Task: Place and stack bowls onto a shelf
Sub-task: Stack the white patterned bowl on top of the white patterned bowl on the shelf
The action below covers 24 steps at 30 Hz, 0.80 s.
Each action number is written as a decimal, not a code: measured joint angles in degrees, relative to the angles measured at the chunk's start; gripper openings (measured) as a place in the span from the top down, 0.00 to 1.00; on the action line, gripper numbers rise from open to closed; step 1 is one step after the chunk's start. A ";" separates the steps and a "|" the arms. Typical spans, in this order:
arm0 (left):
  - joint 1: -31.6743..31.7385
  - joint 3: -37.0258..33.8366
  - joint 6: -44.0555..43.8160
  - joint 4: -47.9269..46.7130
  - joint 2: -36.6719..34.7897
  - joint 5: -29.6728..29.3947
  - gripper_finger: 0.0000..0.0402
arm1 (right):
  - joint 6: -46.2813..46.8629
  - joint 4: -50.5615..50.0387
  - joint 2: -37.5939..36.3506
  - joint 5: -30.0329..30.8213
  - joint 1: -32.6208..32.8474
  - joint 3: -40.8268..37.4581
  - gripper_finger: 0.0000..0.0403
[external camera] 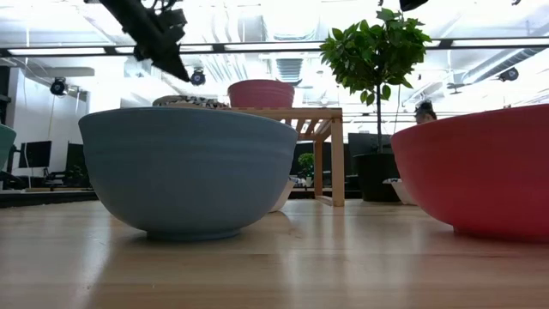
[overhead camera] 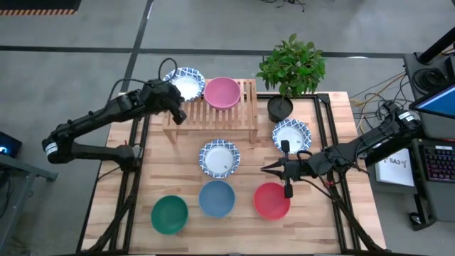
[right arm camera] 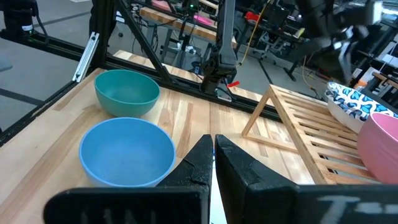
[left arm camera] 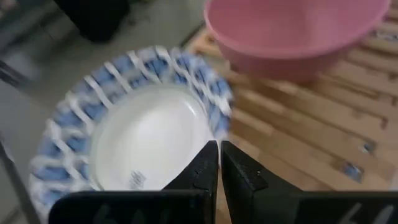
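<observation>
Blue-rimmed white bowl (left arm camera: 134, 130) is seen on the shelf (left arm camera: 311, 134) beside the pink bowl (left arm camera: 292, 31), just beyond the left gripper (left arm camera: 219, 163), whose jaws are closed and empty. Rigid, light, slippery; a rim pinch is judged best. The right gripper (right arm camera: 212, 155) is likewise closed.

Both our arms out over the table, both sets of fingers closed.

Our left arm reaches in from the left side, elbow bent, wrist stretched toward the far edge; the left gripper (overhead camera: 178, 114) hangs there above the table, its fingers (left arm camera: 200, 167) pressed together with only a thin seam between them; our right arm comes in from the right side, low and nearly level; the right gripper (overhead camera: 269, 169) points toward the table's middle, its fingers (right arm camera: 200, 158) likewise drawn together, holding nothing.
</observation>
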 joint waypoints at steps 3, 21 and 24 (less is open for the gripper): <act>0.75 0.30 4.43 3.09 0.29 -3.15 1.00 | -0.01 0.00 0.00 0.00 -0.01 0.00 0.98; 3.68 1.55 -0.64 -5.92 6.66 5.48 1.00 | 0.85 0.03 0.00 0.00 -0.11 0.00 0.98; 3.67 3.42 -1.40 -5.92 5.68 5.49 1.00 | 0.63 0.03 0.00 0.00 -0.11 0.00 0.98</act>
